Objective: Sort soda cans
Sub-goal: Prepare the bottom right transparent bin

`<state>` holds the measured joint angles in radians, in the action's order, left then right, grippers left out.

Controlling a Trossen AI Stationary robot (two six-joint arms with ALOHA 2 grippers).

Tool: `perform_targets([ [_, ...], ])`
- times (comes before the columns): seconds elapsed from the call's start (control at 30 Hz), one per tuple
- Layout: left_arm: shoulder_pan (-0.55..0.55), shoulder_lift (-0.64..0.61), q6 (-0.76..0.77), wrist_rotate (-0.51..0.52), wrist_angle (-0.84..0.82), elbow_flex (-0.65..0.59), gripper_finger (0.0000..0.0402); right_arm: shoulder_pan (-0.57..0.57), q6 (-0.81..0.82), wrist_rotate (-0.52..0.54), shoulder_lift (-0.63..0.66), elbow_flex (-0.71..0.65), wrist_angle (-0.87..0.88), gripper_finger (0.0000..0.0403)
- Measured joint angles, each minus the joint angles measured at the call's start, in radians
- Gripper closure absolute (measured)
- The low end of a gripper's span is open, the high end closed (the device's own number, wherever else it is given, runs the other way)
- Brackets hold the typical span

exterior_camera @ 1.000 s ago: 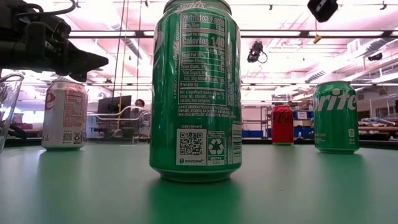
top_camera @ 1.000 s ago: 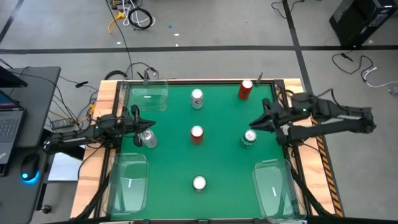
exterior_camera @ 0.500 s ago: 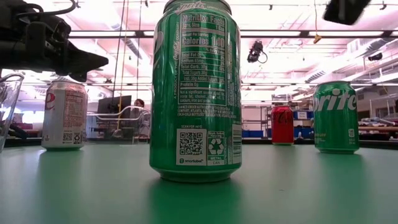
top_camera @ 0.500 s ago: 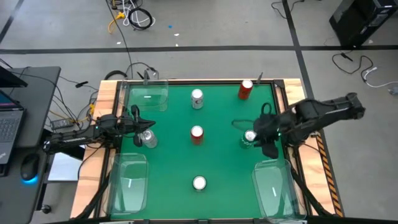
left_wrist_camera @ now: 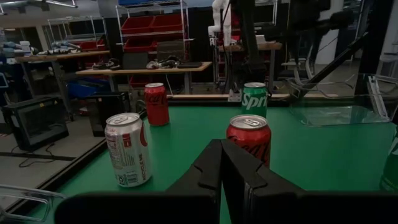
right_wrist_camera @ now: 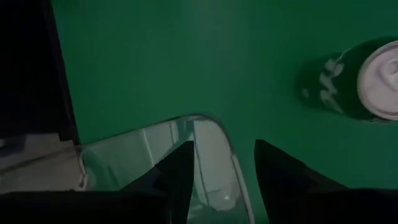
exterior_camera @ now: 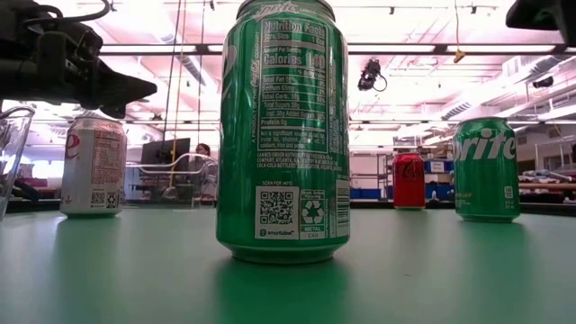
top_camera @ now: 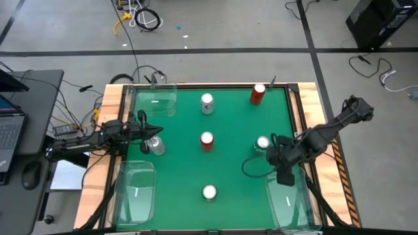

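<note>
Six soda cans stand upright on the green table: silver (top_camera: 207,103) and red (top_camera: 258,93) at the far side, red (top_camera: 206,141) in the middle, green (top_camera: 262,145) at the right, green (top_camera: 209,192) near the front, and silver (top_camera: 155,145) at the left. My right gripper (top_camera: 279,160) points steeply down, open and with nothing between its fingers (right_wrist_camera: 221,168). It is over the far end of the near-right bin (top_camera: 287,196), just nearer than the right green can (right_wrist_camera: 367,81). My left gripper (top_camera: 159,130) waits level at the left edge, shut (left_wrist_camera: 221,165), beside the left silver can.
Clear plastic bins stand at the far left (top_camera: 155,101), near left (top_camera: 134,192) and near right corners. Wooden rails (top_camera: 307,117) frame the table. Open green surface lies between the cans. A laptop (top_camera: 10,124) and cables sit off the table's left.
My right gripper has swung from the table's right edge toward its near edge, passing over the right green can, and has tipped from near level to steeply downward above the near-right bin's far end. The cans have stayed where they were.
</note>
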<state>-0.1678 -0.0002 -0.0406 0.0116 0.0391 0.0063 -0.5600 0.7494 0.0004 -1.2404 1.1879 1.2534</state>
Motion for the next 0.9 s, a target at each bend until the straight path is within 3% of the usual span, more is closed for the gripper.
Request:
perform_targets([
  [0.2, 0.000, 0.000, 0.000, 0.000, 0.000, 0.000, 0.0387, -0.017, 0.013, -0.023, -0.040, -0.089, 0.014, 0.0246],
  [0.57, 0.000, 0.000, 0.000, 0.000, 0.000, 0.000, 0.0387, -0.001, -0.014, -0.027, -0.003, -0.192, -0.064, 0.0233],
  [0.9, 0.000, 0.000, 0.000, 0.000, 0.000, 0.000, 0.0387, 0.003, -0.050, -0.039, -0.003, -0.277, -0.125, 0.0269],
])
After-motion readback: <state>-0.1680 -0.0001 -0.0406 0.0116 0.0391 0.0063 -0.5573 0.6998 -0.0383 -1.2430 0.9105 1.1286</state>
